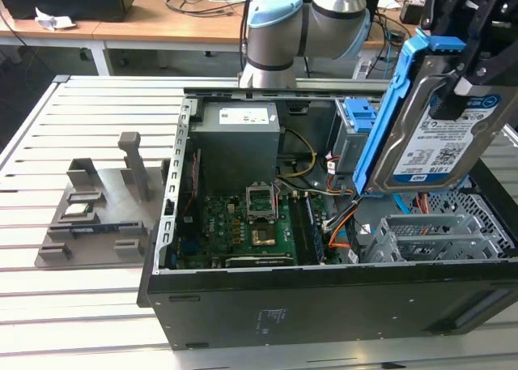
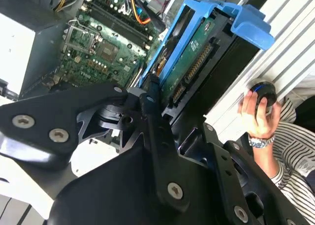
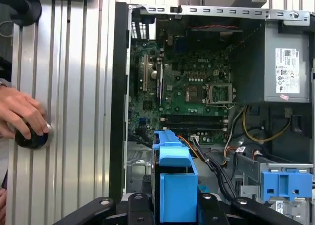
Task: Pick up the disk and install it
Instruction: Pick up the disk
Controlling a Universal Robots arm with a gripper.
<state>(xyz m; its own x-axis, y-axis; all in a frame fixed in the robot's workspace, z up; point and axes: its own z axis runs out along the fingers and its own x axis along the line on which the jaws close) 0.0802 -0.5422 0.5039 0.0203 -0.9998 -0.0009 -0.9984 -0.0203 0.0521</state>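
End effector (image 1: pixel 457 91) clamped on disk (image 1: pixel 429 143) (tilted), above open PC case (image 1: pixel 324 313)

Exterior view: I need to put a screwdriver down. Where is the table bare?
On the exterior view's left, the slatted table is bare behind the grey fixture and in front of it, beside the computer case. Crowded: the case's inside, full of motherboard and cables, with the disk held above its end at the exterior view's right.

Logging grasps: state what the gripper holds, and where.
The gripper holds the flat silver hard drive in its blue plastic carrier, pinched across both faces near its upper end.
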